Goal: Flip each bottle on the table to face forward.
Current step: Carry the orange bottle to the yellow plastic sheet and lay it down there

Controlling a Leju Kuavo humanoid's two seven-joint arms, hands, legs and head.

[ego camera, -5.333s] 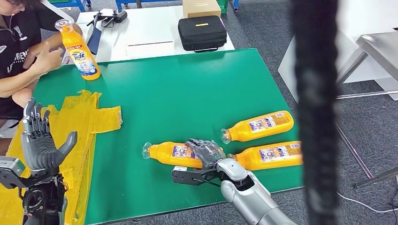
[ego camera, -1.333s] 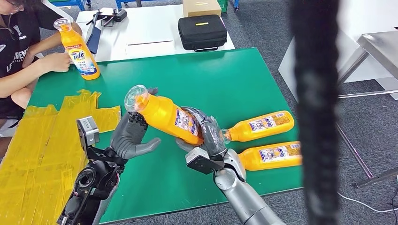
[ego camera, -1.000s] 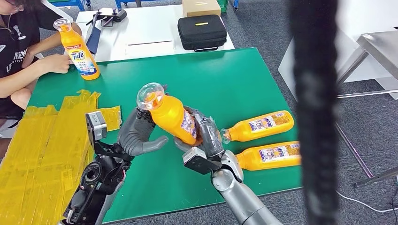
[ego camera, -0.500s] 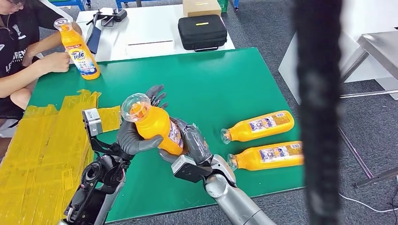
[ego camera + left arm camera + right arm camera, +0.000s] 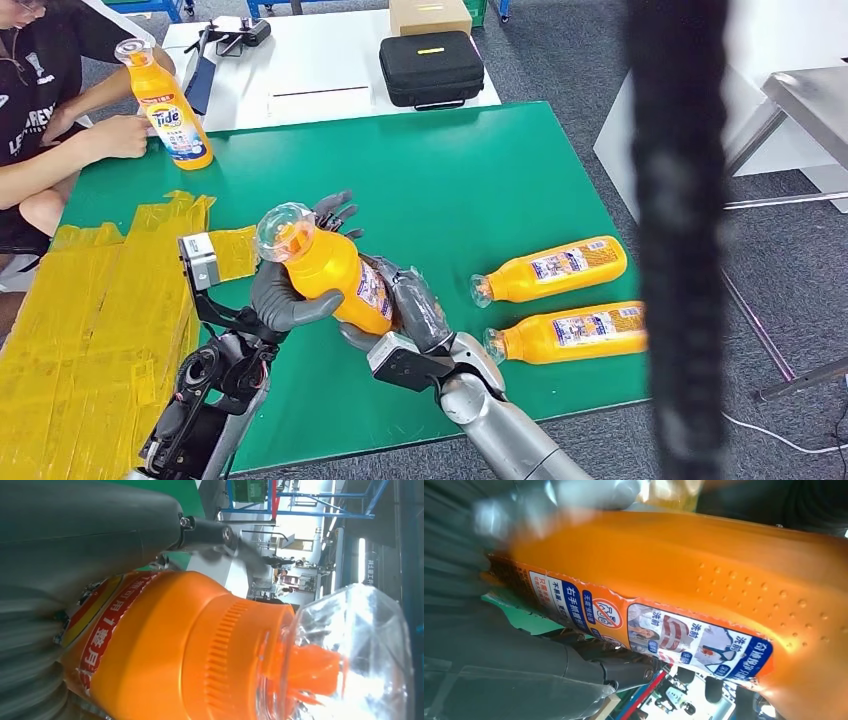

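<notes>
Here the broad green-topped table (image 5: 450,160) carries most of the scene, with crinkled yellow plastic sheeting (image 5: 90,300) spread over its left end, probably as a marked zone for finished bottles. Above the table's near half, both robot hands hold one orange plastic detergent bottle with a clear domed cap (image 5: 325,270), lifted clear of the surface and tilted, cap up and toward the left. The right hand (image 5: 415,310) is wrapped around the bottle's lower body, while the left hand (image 5: 290,290) closes around the shoulder just under the cap; the left wrist view shows the orange collar (image 5: 220,650) and clear cap (image 5: 350,655) right beside that hand. I judge this two-handed grip to be a handover or a turn in mid-air, so the label can be brought to face forward before the bottle is stood up. The right wrist view shows a printed back label (image 5: 649,630), so the bottle's front seems turned away from that side.

Two more orange bottles, the farther (image 5: 550,268) and the nearer (image 5: 570,335), lie on their sides to the right, near each other, caps pointing left, not yet flipped. A fourth orange bottle (image 5: 165,105) stands upright at the far left corner, front label showing, a seated person's hand (image 5: 115,135) just beside it. All bottles are capped; their fill cannot be told
</notes>
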